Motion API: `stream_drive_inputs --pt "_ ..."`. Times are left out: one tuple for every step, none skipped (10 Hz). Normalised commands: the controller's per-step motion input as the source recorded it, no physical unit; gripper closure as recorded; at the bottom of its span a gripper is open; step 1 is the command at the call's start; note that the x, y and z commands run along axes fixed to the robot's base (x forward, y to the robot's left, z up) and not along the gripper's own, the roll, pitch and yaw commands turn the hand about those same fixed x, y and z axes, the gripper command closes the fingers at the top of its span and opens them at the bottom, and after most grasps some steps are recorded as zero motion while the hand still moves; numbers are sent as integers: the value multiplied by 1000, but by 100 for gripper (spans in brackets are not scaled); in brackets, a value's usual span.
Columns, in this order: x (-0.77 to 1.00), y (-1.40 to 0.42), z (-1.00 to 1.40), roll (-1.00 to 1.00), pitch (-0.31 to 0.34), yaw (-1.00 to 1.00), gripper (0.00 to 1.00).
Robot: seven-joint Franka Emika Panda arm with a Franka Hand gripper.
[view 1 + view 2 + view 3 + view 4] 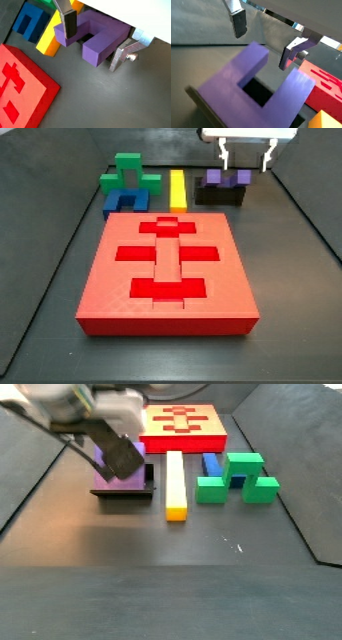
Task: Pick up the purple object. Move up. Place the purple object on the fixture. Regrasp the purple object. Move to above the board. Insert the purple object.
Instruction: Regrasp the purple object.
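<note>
**Two fingers open over the purple block on the fixture**

One red board (167, 268) fills the near part of the floor in a side view, its cross and bar recesses empty. Beyond it, from left to right, stand a blue block (126, 200) with a green piece (128, 170) behind it, a yellow bar (178, 187), and the fixture (222, 194) at the far right.

The purple block (229, 176) sits on top of the fixture, prongs up. The gripper (249, 153) hangs just above it. In a wrist view its silver fingers (124, 54) stand apart on either side of the block; in that picture one dark pad lies close against one prong, the other finger stands just clear, and whether either pad touches cannot be told. The jaws hold nothing.

Judging from this, the block has been set down and the regrasp is the step in hand. To do it well, the arm should centre the block between the pads, come down straight, and close on flat faces so the piece does not twist or tip off the fixture. A square, firm hold matters, since the prongs must later meet a recess in the board.

The arm reaches in from the far side, wrist tilted, fingers slanted over the fixture (120, 492).
</note>
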Motion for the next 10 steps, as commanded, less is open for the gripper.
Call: stream_drive_inputs --pt "146 0 580 706 -114 60 0" --pt "226 -6 591 749 -109 94 0" --pt "371 -134 560 983 -43 143 0" --pt "569 -200 460 1000 0 197 0" --pt "566 -220 297 1000 -26 211 0" --pt "309 -229 40 1000 -63 214 0" --pt "117 -214 0 1000 -46 234 0" --pt "60 -174 0 1000 0 243 0" --pt "46 -151 0 1000 0 191 0" --pt "0 -303 0 1000 117 89 0"
